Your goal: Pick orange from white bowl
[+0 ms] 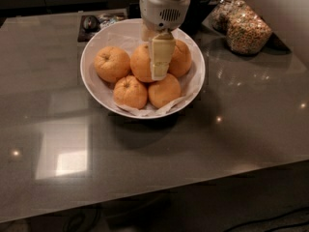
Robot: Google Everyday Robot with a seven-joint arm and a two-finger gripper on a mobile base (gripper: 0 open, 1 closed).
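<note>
The white bowl (pixel 96 88) stands at the back middle of the grey table, lined with crinkled white paper and holding several oranges. The orange (pixel 141 63), the largest and slightly tall one with smooth skin, sits at the back middle of the bowl. My gripper (pixel 159 75) hangs down at a slight tilt from its white wrist over the bowl. Its cream tip is right beside this orange's right side, between it and another orange (pixel 182 58). Smaller oranges with stem dimples lie at the left (pixel 112 63) and front (pixel 130 92).
A clear bag of cereal or grains (pixel 247 33) lies at the back right of the table. A dark small object (pixel 91 22) sits behind the bowl at the back left. The table's front edge (pixel 154 192) runs across the bottom.
</note>
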